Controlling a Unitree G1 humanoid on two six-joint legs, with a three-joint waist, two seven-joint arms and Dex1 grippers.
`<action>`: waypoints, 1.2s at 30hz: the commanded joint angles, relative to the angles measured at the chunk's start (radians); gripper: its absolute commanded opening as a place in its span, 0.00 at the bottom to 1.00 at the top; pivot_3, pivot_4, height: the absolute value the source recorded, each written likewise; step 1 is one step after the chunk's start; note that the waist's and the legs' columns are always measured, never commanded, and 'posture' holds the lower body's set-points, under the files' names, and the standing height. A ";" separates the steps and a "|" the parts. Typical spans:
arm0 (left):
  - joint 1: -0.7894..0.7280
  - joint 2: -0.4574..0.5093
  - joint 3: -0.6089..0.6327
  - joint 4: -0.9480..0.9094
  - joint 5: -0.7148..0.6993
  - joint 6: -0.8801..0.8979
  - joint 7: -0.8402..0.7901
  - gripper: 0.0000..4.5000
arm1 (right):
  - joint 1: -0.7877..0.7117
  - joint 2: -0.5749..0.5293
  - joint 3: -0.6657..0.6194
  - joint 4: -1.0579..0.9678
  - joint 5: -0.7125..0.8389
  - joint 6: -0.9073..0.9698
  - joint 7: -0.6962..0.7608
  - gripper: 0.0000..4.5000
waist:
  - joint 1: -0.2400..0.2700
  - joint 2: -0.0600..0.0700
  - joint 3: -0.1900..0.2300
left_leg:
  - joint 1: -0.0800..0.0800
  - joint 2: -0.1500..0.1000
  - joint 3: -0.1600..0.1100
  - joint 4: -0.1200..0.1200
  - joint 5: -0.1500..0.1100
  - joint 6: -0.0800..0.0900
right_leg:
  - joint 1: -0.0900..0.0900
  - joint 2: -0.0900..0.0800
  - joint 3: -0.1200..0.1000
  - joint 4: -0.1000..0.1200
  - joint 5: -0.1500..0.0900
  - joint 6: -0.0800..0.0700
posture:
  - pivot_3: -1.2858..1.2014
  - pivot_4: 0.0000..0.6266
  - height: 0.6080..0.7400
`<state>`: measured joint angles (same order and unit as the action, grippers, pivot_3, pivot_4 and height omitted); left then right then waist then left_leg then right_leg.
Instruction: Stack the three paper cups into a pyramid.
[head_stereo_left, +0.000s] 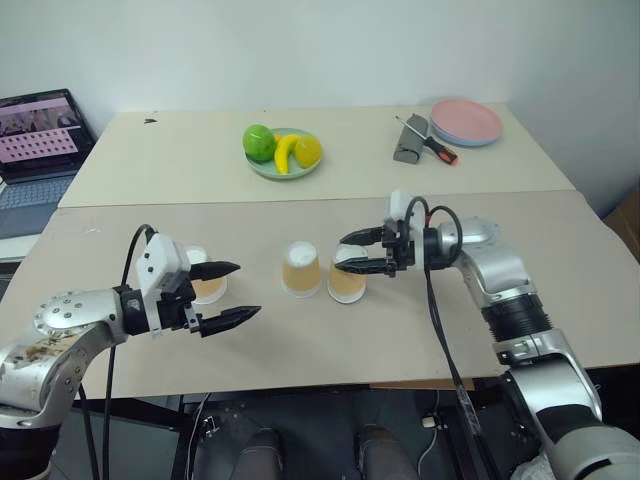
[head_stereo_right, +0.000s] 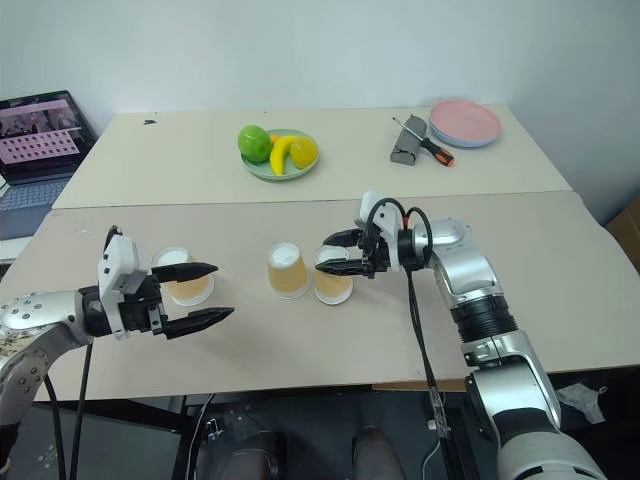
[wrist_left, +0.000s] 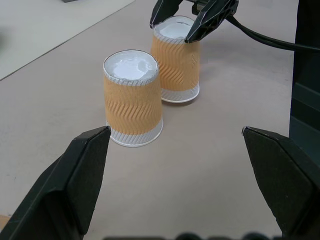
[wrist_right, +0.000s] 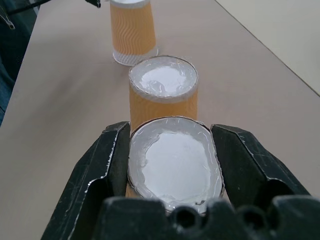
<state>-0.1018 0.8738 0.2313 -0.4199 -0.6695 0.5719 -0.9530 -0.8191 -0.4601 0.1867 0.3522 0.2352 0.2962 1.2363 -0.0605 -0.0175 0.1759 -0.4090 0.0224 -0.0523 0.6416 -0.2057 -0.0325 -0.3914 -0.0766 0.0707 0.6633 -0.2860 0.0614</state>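
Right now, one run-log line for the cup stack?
stage: base row | right gripper: jaws shut on right cup beside middle cup | left gripper: jaws open, empty | left cup: on table, untouched | pyramid: not built

It looked like a lab or office room: a plain beige worktop (head_stereo_left: 330, 340) against a bare white wall, with an open laptop (head_stereo_left: 35, 150) just beside its far-left edge.
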 joint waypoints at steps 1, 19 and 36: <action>-0.003 0.017 0.040 -0.029 -0.011 0.001 -0.001 1.00 | -0.020 0.012 -0.004 0.004 -0.009 -0.038 -0.004 0.56 | 0.000 0.000 0.000 | 0.000 0.000 0.000 0.000 0.000 0.000 | 0.000 0.000 0.000 0.000 0.000 0.000 | 0.52 0.24 1.00; 0.007 0.005 0.043 -0.042 -0.015 0.006 0.012 1.00 | -0.068 0.077 -0.007 0.026 -0.017 -0.022 -0.026 0.74 | -0.002 0.000 0.000 | 0.000 0.000 0.000 0.000 0.000 0.000 | 0.000 0.000 0.000 0.000 0.000 0.000 | 0.52 0.24 1.00; 0.016 0.004 0.046 -0.044 -0.015 0.006 0.017 1.00 | -0.071 0.032 -0.046 -0.156 0.040 0.070 -0.039 0.99 | 0.000 0.000 0.000 | 0.000 0.000 0.000 0.000 0.000 0.000 | 0.000 0.000 0.000 0.000 0.000 0.000 | 0.52 0.24 1.00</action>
<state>-0.0848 0.8735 0.2429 -0.4320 -0.6701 0.5809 -0.9393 -0.8749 -0.4062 0.1813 0.2928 0.2313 0.3389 1.1939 -0.0609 -0.0172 0.1761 -0.4096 0.0224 -0.0527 0.6415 -0.2057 -0.0325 -0.3919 -0.0768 0.0705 0.6633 -0.2860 0.0614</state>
